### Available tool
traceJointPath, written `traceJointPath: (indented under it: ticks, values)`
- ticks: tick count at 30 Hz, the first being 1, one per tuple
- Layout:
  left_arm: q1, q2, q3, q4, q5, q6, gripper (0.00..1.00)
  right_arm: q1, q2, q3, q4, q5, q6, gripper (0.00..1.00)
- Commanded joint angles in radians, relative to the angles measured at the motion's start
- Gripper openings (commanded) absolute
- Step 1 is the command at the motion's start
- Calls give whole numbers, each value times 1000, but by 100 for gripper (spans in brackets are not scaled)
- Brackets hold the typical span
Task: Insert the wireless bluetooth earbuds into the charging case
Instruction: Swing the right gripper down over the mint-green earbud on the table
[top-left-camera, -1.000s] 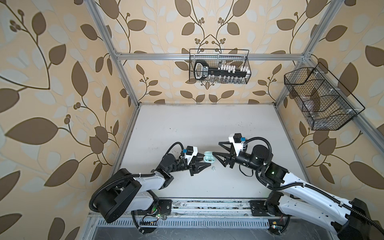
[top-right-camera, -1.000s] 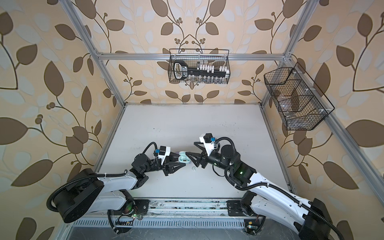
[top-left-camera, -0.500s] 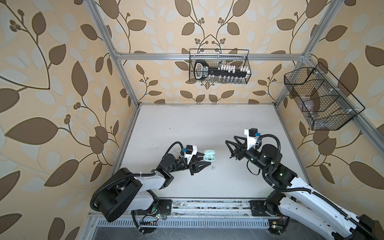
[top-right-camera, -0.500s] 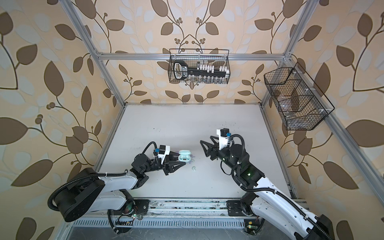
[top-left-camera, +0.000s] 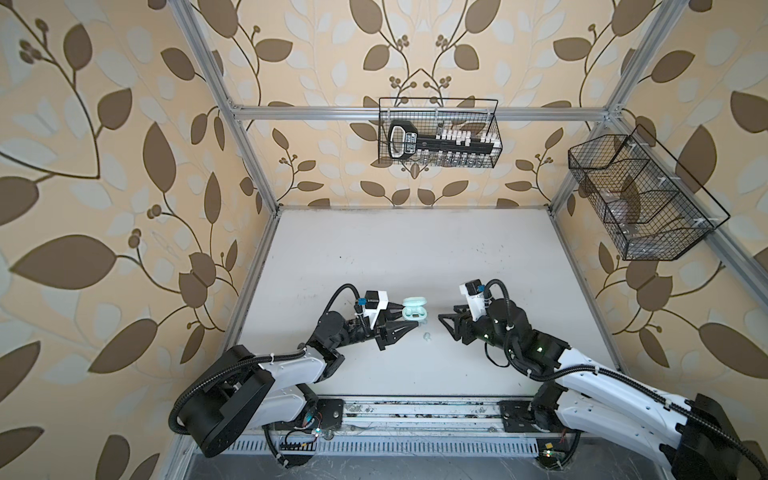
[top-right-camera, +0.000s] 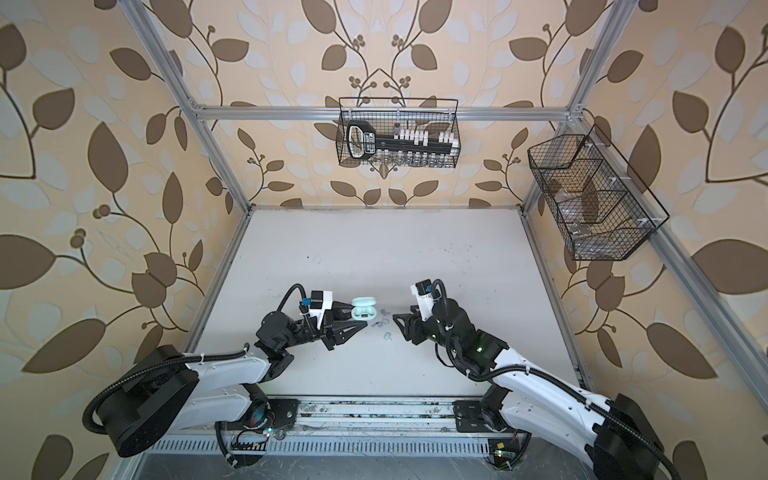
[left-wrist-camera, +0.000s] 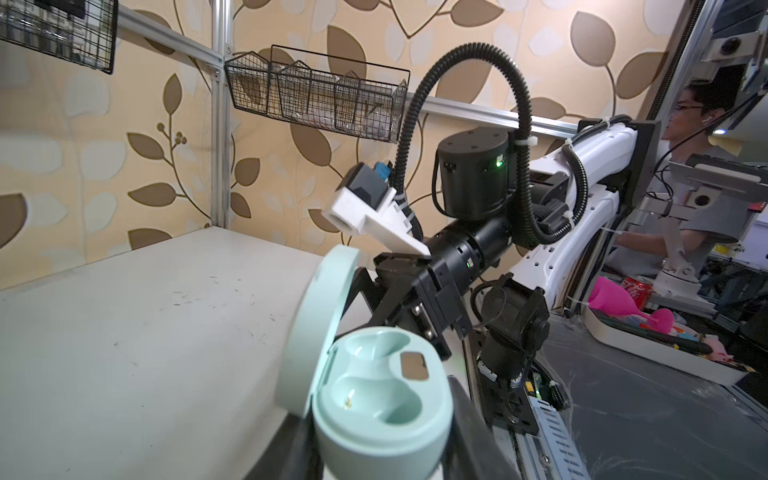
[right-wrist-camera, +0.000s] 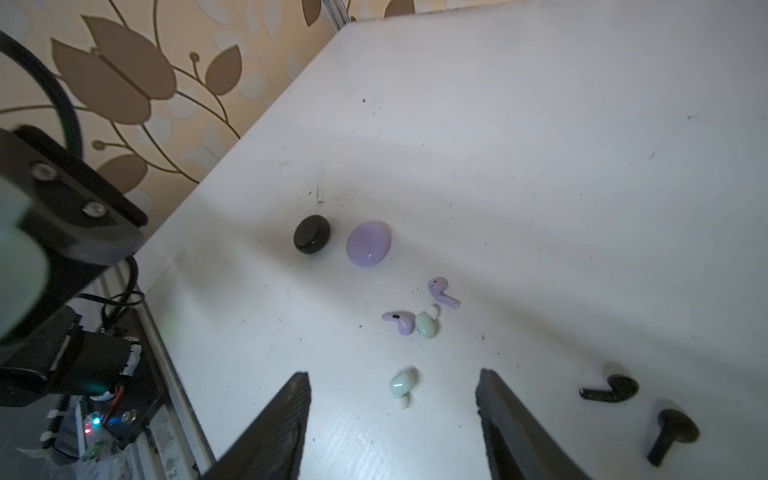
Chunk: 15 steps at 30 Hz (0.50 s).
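Right claw withdrew, tilted down; left claw holds case.

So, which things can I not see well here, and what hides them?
Black case and lavender case: missing from both top views, apparently under the left end effector.
Black earbuds: also missing there, apparently under the right end effector.
Mint case: in the right wrist view, only a blur cut by the edge.
Mint earbud: too small in top views for orientation.
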Motion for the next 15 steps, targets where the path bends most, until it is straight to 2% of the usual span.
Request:
traceJointPath:
  ticks: [1, 4, 11, 15]
  values:
    - [37, -26, -11, 78, -61, -2, 0, 15, 88, 3, -25, 63, 3, 64]
    - [66, -48, -32, 78, -106, -13, 0, 32, 179, 27, -18, 63, 24, 62]
    - [70, -151, -100, 79, -233, 16, 0, 110, 411, 143, -101, 181, 73, 62]
    - [70, -181, -114, 79, -261, 11, 0, 141, 521, 221, -161, 220, 88, 62]
